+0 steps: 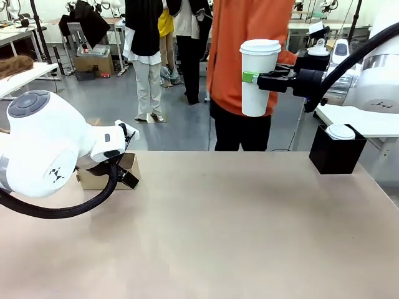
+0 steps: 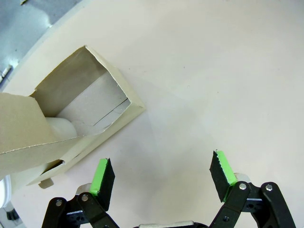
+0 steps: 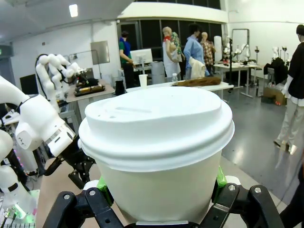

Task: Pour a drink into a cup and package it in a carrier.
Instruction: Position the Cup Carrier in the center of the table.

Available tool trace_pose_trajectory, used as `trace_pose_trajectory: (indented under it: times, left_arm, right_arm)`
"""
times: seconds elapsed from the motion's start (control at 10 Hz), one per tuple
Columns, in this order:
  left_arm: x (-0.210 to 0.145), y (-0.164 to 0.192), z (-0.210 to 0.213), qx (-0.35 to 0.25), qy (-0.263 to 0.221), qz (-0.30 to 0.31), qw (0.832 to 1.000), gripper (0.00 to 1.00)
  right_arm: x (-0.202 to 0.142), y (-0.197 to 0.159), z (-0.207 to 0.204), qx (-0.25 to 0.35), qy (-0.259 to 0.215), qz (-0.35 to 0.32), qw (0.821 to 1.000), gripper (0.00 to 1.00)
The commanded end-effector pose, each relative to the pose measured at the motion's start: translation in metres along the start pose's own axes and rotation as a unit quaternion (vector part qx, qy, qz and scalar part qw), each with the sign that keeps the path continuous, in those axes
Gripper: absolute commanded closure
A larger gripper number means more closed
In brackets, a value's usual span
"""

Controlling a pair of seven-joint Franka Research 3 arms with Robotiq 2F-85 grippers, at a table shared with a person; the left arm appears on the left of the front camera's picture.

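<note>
Aloft, right pincer (image 1: pixel 257 79) clenched sideways around the cup (image 1: pixel 259 61); left pincer (image 2: pixel 164 171) released, low beside the carrier (image 2: pixel 85 95).

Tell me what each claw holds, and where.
The right claw grips the lidded cup around its mid-body, upright. The left claw is open, holding nothing, beside the carrier.

Front camera looks across the table (image 1: pixel 218 237); left wrist camera looks down onto it.
</note>
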State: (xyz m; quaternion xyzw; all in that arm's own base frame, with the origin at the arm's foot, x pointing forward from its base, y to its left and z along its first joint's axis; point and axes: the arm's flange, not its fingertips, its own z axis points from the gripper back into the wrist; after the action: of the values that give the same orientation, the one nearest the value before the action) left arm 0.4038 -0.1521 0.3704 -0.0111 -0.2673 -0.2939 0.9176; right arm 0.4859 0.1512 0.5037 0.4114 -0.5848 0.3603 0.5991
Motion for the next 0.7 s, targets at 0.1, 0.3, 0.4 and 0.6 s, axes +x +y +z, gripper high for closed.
trace_pose_trajectory:
  times: [0.1, 0.3, 0.4, 0.6]
  left_arm:
    - [0.01, 0.004, 0.015, 0.019, 0.0, -0.002, 1.0, 0.0]
    - [0.032, 0.006, 0.052, 0.034, 0.016, 0.016, 0.999, 0.0]
    - [0.049, 0.011, 0.074, 0.011, 0.03, 0.024, 0.999, 0.0]
    - [0.078, 0.022, 0.111, 0.003, 0.06, 0.071, 0.996, 0.0]
  right_arm:
    - [0.004, -0.001, -0.003, -0.003, -0.003, 0.005, 1.0, 0.11]
    - [0.004, -0.001, -0.003, -0.003, -0.003, 0.005, 1.0, 0.11]
    - [0.004, -0.001, -0.003, -0.003, -0.003, 0.005, 1.0, 0.11]
    - [0.004, -0.001, -0.003, -0.003, -0.003, 0.005, 1.0, 0.11]
